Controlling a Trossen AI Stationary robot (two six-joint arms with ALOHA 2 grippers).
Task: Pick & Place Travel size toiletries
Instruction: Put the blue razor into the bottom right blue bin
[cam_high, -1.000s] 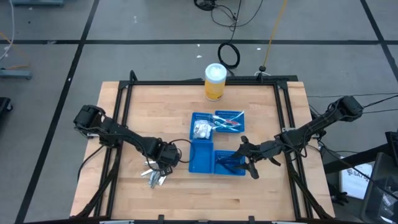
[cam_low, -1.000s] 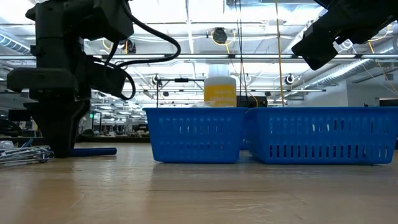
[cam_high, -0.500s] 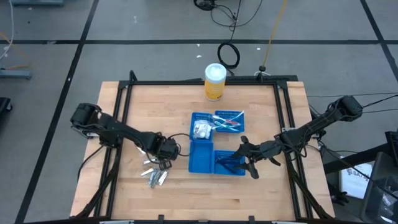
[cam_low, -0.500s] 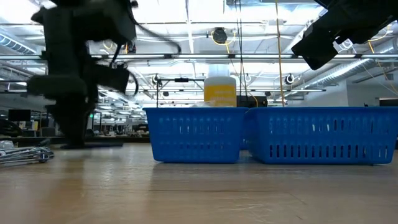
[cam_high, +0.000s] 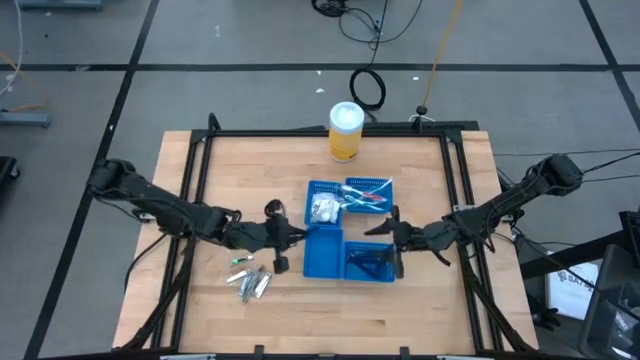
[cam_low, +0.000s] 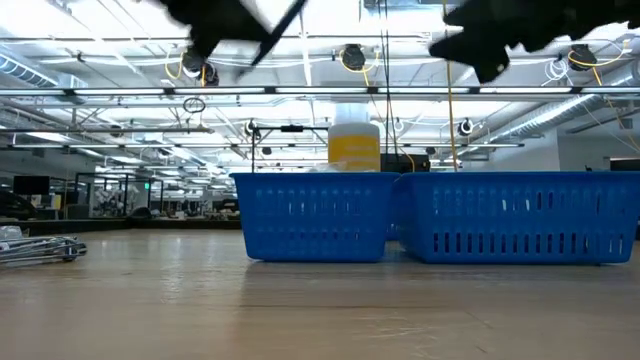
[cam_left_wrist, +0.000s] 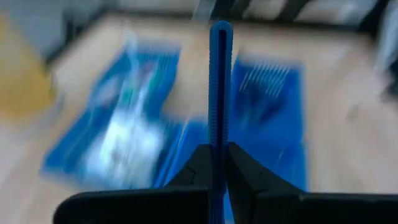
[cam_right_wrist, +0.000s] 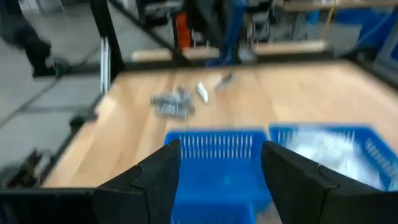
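Note:
My left gripper (cam_high: 290, 238) hangs over the table just left of the blue trays, shut on a dark blue razor-like stick (cam_left_wrist: 221, 93). My right gripper (cam_high: 388, 240) stands open above the near right tray (cam_high: 370, 263), which holds more dark blue sticks. The far left tray (cam_high: 323, 207) holds white packets, and the far right tray (cam_high: 370, 192) holds thin toothbrushes. Silvery small tubes (cam_high: 250, 283) lie on the table near its front left. In the right wrist view the open fingers (cam_right_wrist: 155, 177) frame a blue tray (cam_right_wrist: 214, 152). My left gripper pinches the dark blue stick between its two fingers (cam_left_wrist: 199, 167), at the stick's near part (cam_left_wrist: 220, 149). The stick runs along the fingers and juts out ahead of them toward the trays. It is lifted clear of the table.
A tall yellow canister with a white lid (cam_high: 346, 131) stands at the table's far edge. The near left tray (cam_high: 324, 252) stands beside the left gripper. A black frame (cam_high: 330, 133) runs round the tabletop. Bare wood lies along the near edge.
My left gripper has shut on the dark blue stick down at the table, then risen and tipped from pointing down to nearly level, swinging toward the trays. The stick has come up clear of the table with it. The silvery tubes have stayed put.

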